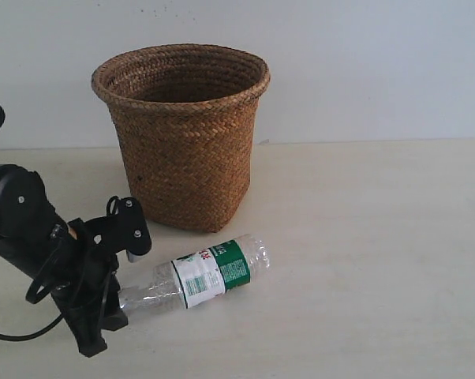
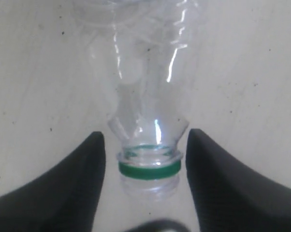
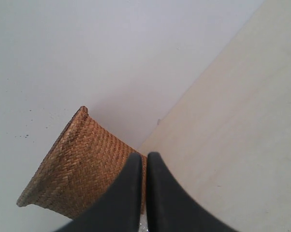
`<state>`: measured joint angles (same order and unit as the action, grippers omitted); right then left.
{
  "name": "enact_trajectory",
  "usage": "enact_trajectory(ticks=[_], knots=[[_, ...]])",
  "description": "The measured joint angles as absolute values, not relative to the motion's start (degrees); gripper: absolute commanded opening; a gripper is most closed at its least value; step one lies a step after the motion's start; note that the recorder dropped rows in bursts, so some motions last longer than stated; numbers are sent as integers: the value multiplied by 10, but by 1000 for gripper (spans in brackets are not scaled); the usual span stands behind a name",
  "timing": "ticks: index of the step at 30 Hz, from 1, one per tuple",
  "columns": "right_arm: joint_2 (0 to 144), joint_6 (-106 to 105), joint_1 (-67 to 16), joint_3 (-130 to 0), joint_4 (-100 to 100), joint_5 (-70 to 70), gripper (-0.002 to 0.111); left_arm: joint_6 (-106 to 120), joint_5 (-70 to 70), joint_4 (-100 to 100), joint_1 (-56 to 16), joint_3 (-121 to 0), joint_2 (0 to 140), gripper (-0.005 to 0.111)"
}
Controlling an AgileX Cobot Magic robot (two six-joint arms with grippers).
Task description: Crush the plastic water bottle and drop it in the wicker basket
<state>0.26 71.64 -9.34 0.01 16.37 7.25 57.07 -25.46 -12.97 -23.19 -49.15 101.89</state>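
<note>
Bottle (image 1: 210,275) lies on its side on the pale table (image 1: 364,237), in the lower middle of the exterior view. Its white-and-green label faces up, its base points to the right and its neck points to the lower left. The brown woven basket (image 1: 182,134) stands upright just behind it in the upper middle, before a plain wall (image 1: 364,63), and the two are near but apart. The black left arm comes in from the lower left, and the left gripper (image 1: 127,288) sits around the neck end of the bottle with one finger on either side of it. The right gripper is out of this view.

In the left wrist view, the clear bottle (image 2: 150,96) fills the middle, its wall creased and dented above the shoulder. A green ring (image 2: 149,168) circles the neck. The left gripper (image 2: 145,133) straddles that neck, with a black finger (image 2: 87,179) on either side. The fingers are spread a little wider than the neck, one close to the ring and the other with a clear gap. The table (image 2: 39,72) lies beneath.

In the right wrist view, the right gripper (image 3: 146,157) has its fingers (image 3: 126,193) pressed together with only a thin slit between them, holding nothing. Beyond them the basket (image 3: 73,174) stands on the table (image 3: 242,135) against the wall (image 3: 87,48).
</note>
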Motion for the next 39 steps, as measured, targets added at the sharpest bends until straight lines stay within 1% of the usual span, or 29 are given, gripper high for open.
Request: enact_trajectory(ticks=[5, 13, 21, 39], knots=[[3, 716, -93, 0, 164, 73, 0, 575, -255, -130, -233, -491, 1019, 5], [3, 716, -93, 0, 164, 73, 0, 596, -261, -131, -233, -491, 1019, 4], [3, 716, -93, 0, 164, 73, 0, 598, -289, -84, -233, -491, 1019, 4], [3, 714, -93, 0, 164, 70, 0, 599, -291, -78, -233, -492, 1019, 4]])
